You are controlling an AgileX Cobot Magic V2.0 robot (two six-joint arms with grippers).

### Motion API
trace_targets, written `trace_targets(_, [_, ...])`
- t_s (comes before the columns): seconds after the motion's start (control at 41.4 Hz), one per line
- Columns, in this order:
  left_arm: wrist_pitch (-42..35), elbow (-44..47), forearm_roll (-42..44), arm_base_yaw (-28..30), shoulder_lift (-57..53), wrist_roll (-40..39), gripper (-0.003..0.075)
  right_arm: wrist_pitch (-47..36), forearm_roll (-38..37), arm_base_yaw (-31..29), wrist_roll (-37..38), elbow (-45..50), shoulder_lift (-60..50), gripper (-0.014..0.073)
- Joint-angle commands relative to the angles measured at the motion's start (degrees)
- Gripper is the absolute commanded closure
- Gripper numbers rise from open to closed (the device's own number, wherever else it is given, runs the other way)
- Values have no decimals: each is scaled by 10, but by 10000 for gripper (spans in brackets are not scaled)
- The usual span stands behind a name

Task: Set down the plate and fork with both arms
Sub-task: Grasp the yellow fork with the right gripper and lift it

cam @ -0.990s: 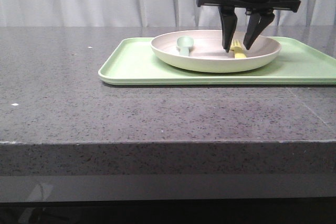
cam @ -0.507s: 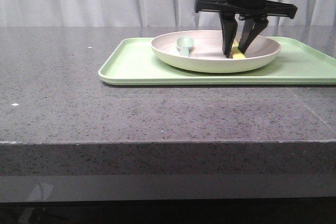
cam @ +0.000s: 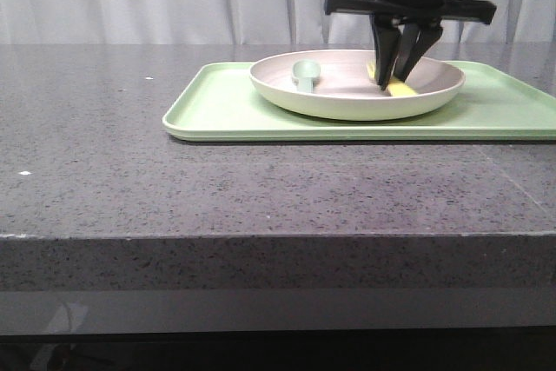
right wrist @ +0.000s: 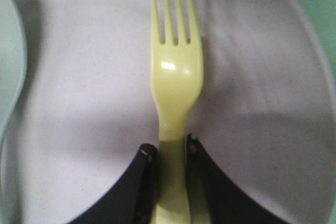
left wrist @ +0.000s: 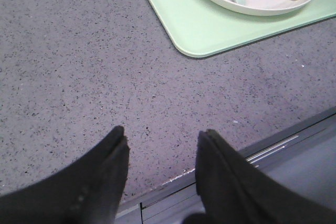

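The right pincer [cam: 399,76] reaches down into the plate [cam: 347,102] and pinches the handle of the fork [right wrist: 176,85], whose tines lie on the plate's right half. A spoon [cam: 305,73] rests in its left half. The plate sits on a green tray [cam: 226,110] on the tabletop [cam: 174,188]. The left pincer [left wrist: 160,145] hangs spread above the tabletop's near edge, holding nothing.
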Motion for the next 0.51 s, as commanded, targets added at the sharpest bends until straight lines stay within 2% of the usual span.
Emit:
trace_targets(0.0, [-39, -16, -3, -3, -1, 2, 418, -7, -18, -4, -1, -15, -63, 493])
trace_targets(0.193, [-39, -16, -3, -3, -1, 2, 418, -3, -43, -14, -1, -15, -95, 493])
trace_targets(0.483, [-39, -16, -3, -3, -1, 2, 418, 50, -33, -94, -27, -13, -98, 493])
